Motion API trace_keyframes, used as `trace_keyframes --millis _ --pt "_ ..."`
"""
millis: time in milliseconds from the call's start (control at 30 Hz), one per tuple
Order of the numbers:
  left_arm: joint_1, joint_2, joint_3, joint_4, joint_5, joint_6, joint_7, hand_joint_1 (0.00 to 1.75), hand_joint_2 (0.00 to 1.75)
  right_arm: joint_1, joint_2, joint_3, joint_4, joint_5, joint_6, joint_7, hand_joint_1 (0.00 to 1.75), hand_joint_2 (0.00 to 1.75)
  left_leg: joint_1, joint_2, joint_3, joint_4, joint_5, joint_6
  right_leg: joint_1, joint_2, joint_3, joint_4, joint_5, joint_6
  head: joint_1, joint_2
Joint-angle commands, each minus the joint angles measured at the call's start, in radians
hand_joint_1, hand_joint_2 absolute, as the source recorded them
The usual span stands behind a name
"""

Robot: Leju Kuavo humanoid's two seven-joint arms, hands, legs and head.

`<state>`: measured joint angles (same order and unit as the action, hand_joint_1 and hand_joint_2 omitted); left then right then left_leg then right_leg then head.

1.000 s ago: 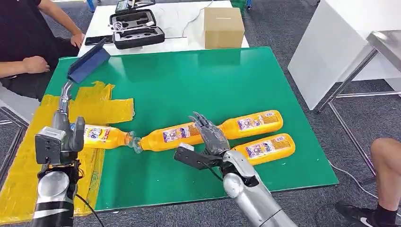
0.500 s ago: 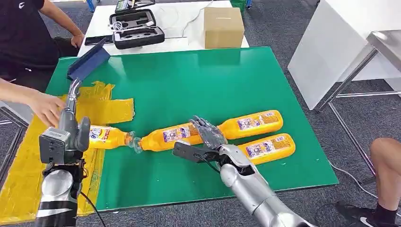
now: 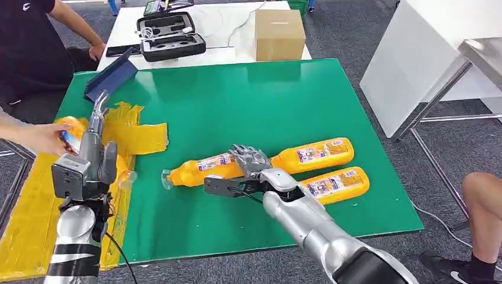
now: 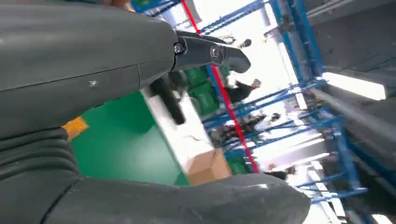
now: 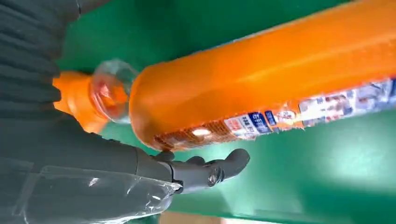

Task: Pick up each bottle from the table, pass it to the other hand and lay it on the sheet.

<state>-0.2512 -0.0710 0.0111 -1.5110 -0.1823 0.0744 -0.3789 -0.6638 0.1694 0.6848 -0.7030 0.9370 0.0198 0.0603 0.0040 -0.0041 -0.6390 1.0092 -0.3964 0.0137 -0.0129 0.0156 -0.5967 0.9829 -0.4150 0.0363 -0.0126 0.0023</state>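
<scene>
Grey carpet floor (image 3: 367, 35) all around. At twelve o'clock, a white counter (image 3: 222, 26) carrying a cardboard box (image 3: 279, 34) and an open black case (image 3: 170, 36). At two o'clock, a white cabinet (image 3: 408, 53), beside a steel table (image 3: 482, 53) on thin legs. Seated person (image 3: 29, 53) at ten o'clock; a bare knee (image 3: 482, 195) at four o'clock. Blue shelving racks (image 4: 299, 51) under bright ceiling light (image 4: 355, 86).

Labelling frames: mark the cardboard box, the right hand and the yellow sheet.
Cardboard box (image 3: 280, 34), head view, front face.
Right hand (image 3: 251, 161), head view, back of hand.
Yellow sheet (image 3: 137, 133), head view, bare part.
</scene>
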Motion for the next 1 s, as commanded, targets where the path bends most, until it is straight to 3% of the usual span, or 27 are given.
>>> trace_keyframes --millis 33,600,700,833,867,900,1000 --pt "-0.056 -0.015 0.0 0.023 0.035 -0.037 0.015 0.0 0.0 -0.202 0.072 0.159 0.209 0.049 0.075 0.034 0.0 1.75 0.0 0.0 0.0 0.001 0.0 -0.001 0.0 -0.001 0.0 0.001 0.0 -0.001 0.0 0.0" --pt "-0.068 -0.005 -0.02 0.102 0.088 -0.058 -0.024 0.0 0.0 -0.156 0.095 0.294 0.358 0.074 0.234 -0.037 0.0 1.75 0.0 -0.002 0.004 -0.001 0.0 -0.001 0.001 -0.003 0.004 -0.002 -0.001 -0.001 0.0 0.0" --pt "-0.079 -0.006 -0.025 0.1 0.098 -0.058 -0.029 0.0 0.0 -0.154 0.078 0.329 0.37 0.086 0.304 -0.043 0.0 1.75 0.0 -0.003 0.003 -0.001 0.0 -0.001 0.001 -0.004 0.003 -0.001 -0.001 -0.001 0.0 0.0" --pt "-0.08 -0.006 -0.024 0.093 0.111 -0.056 -0.034 0.0 0.0 -0.146 0.052 0.363 0.377 0.107 0.307 -0.029 0.0 1.75 0.0 -0.003 0.003 -0.001 0.0 -0.001 0.001 -0.005 0.004 -0.001 -0.001 -0.001 0.0 0.0" --pt "-0.076 -0.006 -0.021 0.088 0.113 -0.056 -0.036 0.0 0.0 -0.145 0.048 0.359 0.378 0.102 0.3 -0.02 1.48 1.75 0.0 -0.003 0.003 -0.001 0.0 0.0 0.0 -0.004 0.004 -0.002 -0.001 -0.001 0.0 0.0" --pt "-0.074 -0.006 -0.019 0.086 0.117 -0.056 -0.037 0.0 0.0 -0.145 0.046 0.36 0.378 0.102 0.299 -0.019 1.73 1.75 0.001 -0.003 0.005 -0.002 0.0 -0.001 0.001 -0.005 0.006 -0.003 -0.001 -0.001 0.0 0.0" --pt "-0.073 -0.007 -0.011 0.083 0.121 -0.058 -0.04 0.0 0.0 -0.157 0.043 0.322 0.375 0.071 0.272 0.007 1.75 1.75 0.001 -0.004 0.005 -0.001 0.0 -0.001 0.001 -0.005 0.005 -0.002 -0.001 -0.001 0.0 0.0"
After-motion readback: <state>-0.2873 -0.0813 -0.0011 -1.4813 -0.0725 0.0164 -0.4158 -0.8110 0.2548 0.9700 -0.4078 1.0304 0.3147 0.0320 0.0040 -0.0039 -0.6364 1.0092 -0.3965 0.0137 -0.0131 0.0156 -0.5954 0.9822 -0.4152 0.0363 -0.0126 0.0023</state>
